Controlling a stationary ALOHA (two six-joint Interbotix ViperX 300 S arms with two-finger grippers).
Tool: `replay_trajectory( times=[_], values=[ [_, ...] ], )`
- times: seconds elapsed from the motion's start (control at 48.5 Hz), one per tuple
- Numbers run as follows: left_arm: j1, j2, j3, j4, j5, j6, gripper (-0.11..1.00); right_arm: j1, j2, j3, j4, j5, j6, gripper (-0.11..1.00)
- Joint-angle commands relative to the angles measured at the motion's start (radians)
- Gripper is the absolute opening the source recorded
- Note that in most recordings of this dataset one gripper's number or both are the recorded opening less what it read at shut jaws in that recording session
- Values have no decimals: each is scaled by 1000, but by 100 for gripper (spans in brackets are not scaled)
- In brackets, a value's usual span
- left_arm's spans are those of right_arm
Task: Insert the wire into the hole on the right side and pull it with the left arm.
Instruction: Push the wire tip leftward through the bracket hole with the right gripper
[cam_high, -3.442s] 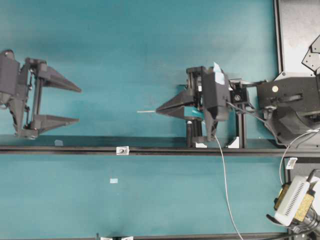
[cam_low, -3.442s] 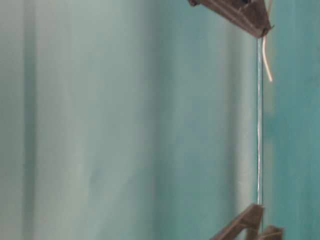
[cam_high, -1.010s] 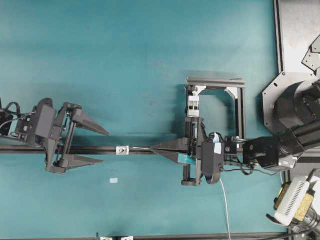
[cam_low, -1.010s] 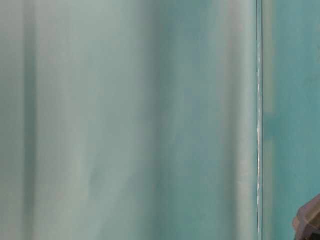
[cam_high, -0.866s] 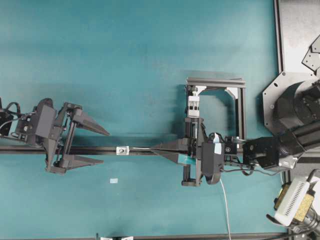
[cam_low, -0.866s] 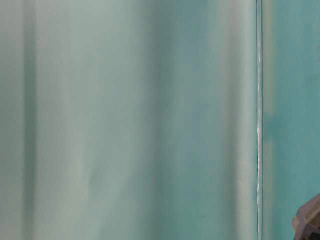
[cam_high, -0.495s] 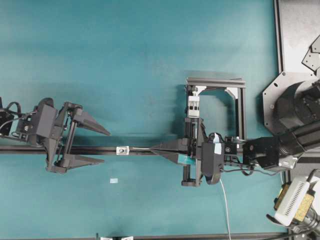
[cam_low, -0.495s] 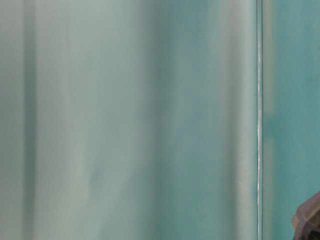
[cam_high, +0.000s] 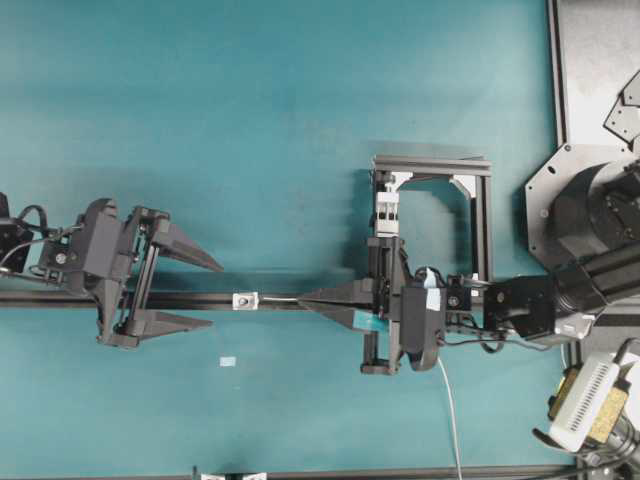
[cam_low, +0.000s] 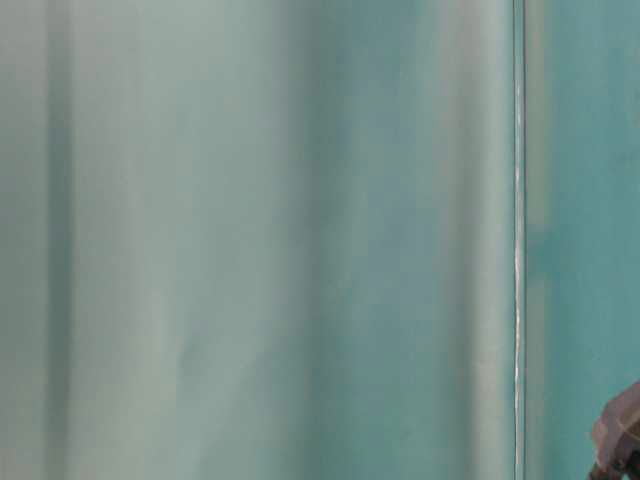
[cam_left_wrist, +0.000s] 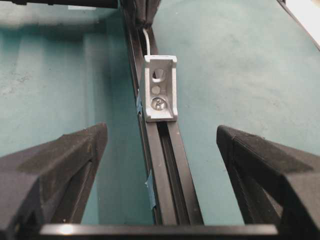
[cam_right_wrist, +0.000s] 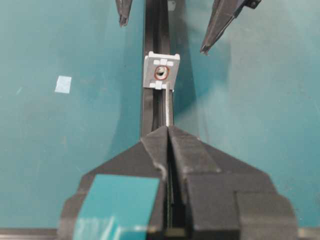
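Wire-threading stage, approach to the hole. The right gripper has its fingers pressed together on the wire, leaving a short stiff length projecting ahead of the tips so that it can be steered along the black rail toward the bracket. In the right wrist view the wire tip reaches the lower edge of the bracket, just below and beside the hole; whether it has entered cannot be told. The left gripper waits on the bracket's far side with its fingers spread wide and empty, straddling the rail, presumably so the emerging end falls between them. From the left wrist view the bracket stands ahead of these fingers, apart from them.
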Motion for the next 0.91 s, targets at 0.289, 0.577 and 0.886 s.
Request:
replay_trajectory(
  times=[0.289,0.577,0.886],
  values=[
    [2,-12,-9,-3,-3,2,72,5,-3,-25,-3,-21,-3,4],
    [2,-12,-9,-3,-3,0,73,3,0,-34,-3,-21,-8,4],
    [2,-12,-11,-2,-3,2,72,-12,26,-55,-3,-21,-11,4]
  ],
)
